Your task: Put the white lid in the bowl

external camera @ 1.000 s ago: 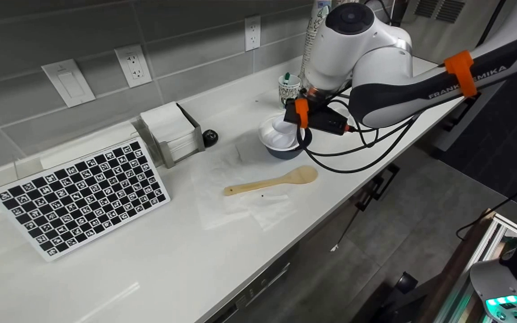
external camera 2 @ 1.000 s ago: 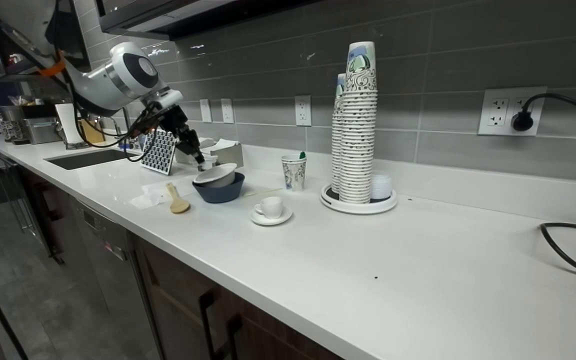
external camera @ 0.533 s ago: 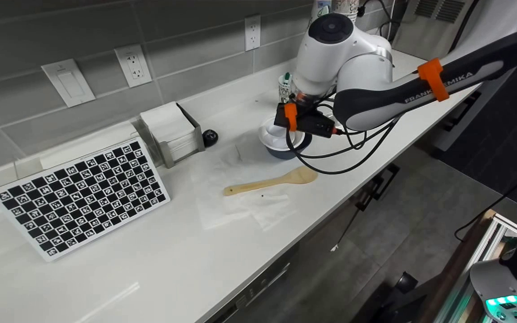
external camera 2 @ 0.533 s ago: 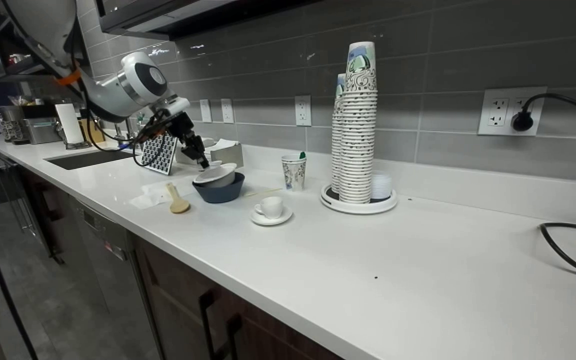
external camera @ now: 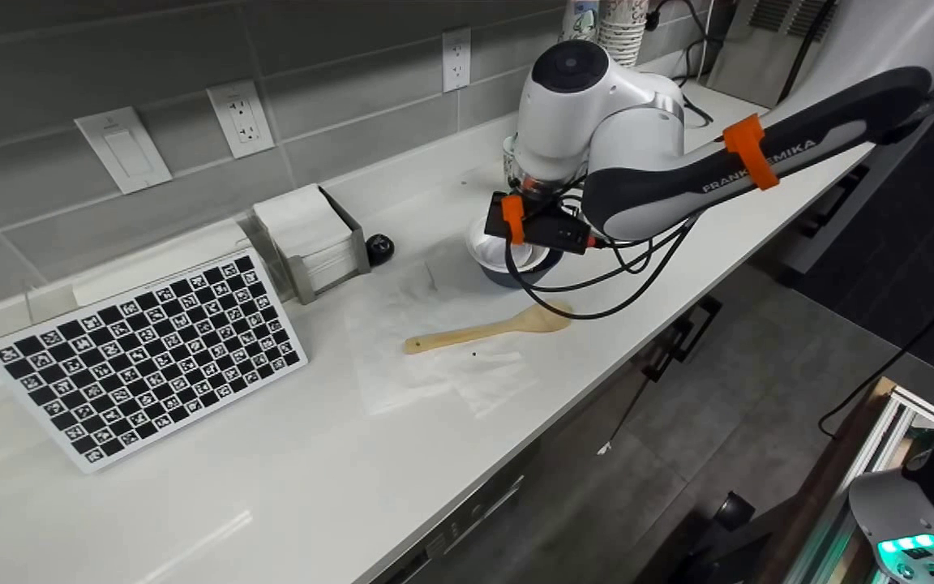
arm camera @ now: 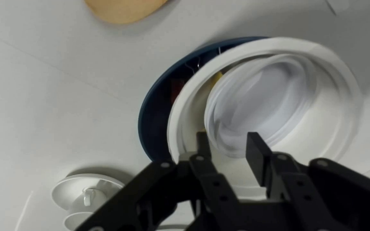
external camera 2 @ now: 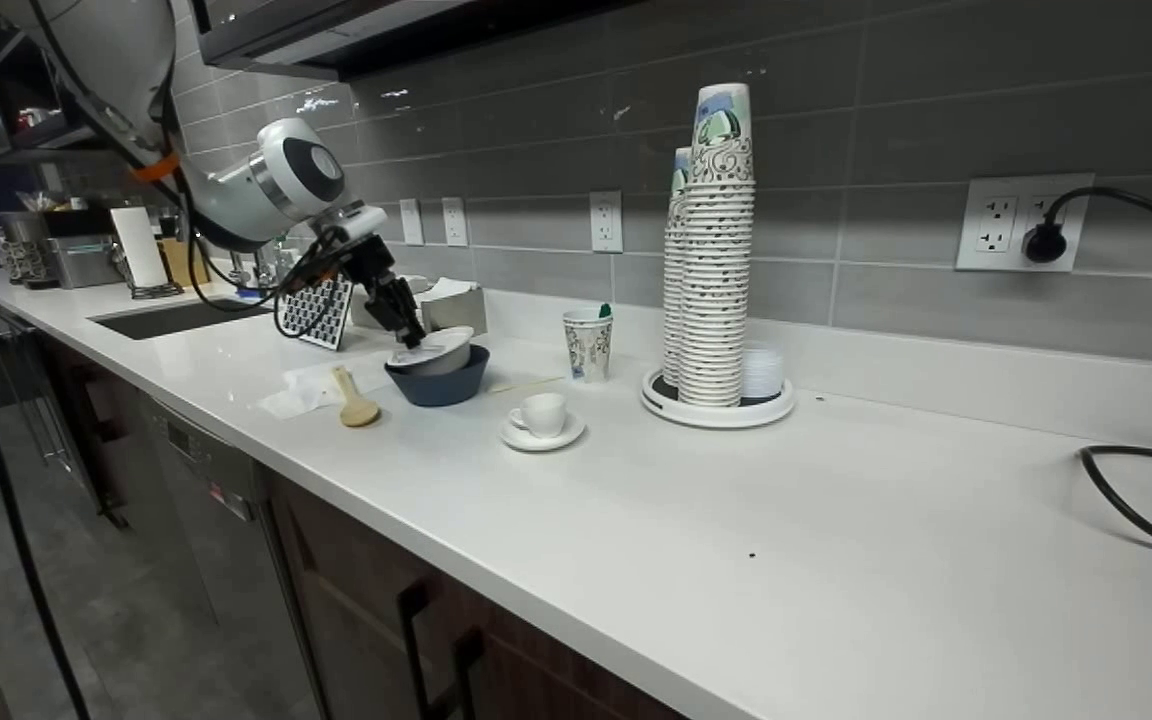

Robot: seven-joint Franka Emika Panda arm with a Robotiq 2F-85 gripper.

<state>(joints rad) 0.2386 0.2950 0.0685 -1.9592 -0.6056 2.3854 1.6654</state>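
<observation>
Your gripper (arm camera: 227, 141): jaws parted, grip released; the near edge of the white lid (arm camera: 265, 99) shows between them in the wrist view, contact unclear. Lid lies in the white bowl (arm camera: 323, 134), which sits tilted inside the blue bowl (external camera 2: 441, 391). Lid's outline in the wrist view: oval, long axis lower left to upper right. Versus half a second ago, in an exterior view your fingertips (external camera 2: 409, 334), then just above the white bowl's rim, now overlap its opening. Wooden spoon (external camera: 503, 327) nearby. Writing on your arm (external camera: 678, 178): "FRANK" and "EMIKA", orange strap (external camera: 751, 150) between; "FRANKA" on the unit with green lights (external camera: 893, 507).
</observation>
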